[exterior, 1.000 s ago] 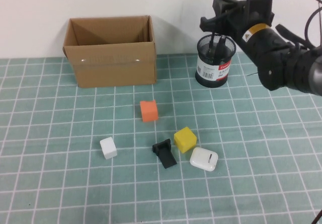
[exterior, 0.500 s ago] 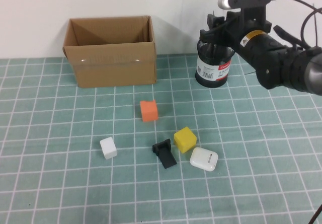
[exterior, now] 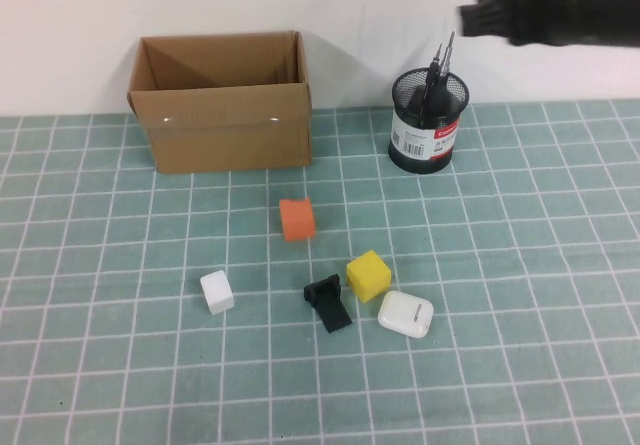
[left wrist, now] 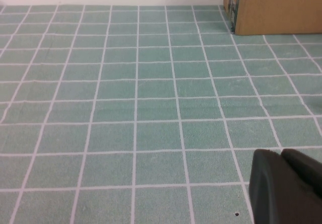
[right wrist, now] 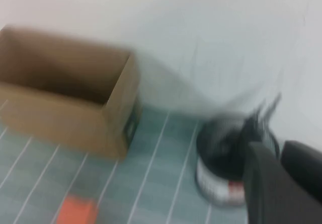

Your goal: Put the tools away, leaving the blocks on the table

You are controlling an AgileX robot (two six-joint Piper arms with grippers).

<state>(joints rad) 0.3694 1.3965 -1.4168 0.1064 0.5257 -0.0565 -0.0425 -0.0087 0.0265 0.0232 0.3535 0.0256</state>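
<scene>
High view: the right tool (exterior: 480, 17), pressed together and holding nothing, is up high at the far right, above the black mesh cup (exterior: 428, 122). Tools stand inside the cup. Orange block (exterior: 297, 219), yellow block (exterior: 368, 275) and white block (exterior: 217, 292) sit on the worktop (exterior: 100, 265). The left tool (left wrist: 287, 183) is pressed together, low over bare worktop.

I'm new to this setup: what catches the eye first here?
The open cardboard box at the table's far left and the black mesh cup holding tools to its right. Nearer, orange, yellow and white blocks lie scattered.
</scene>
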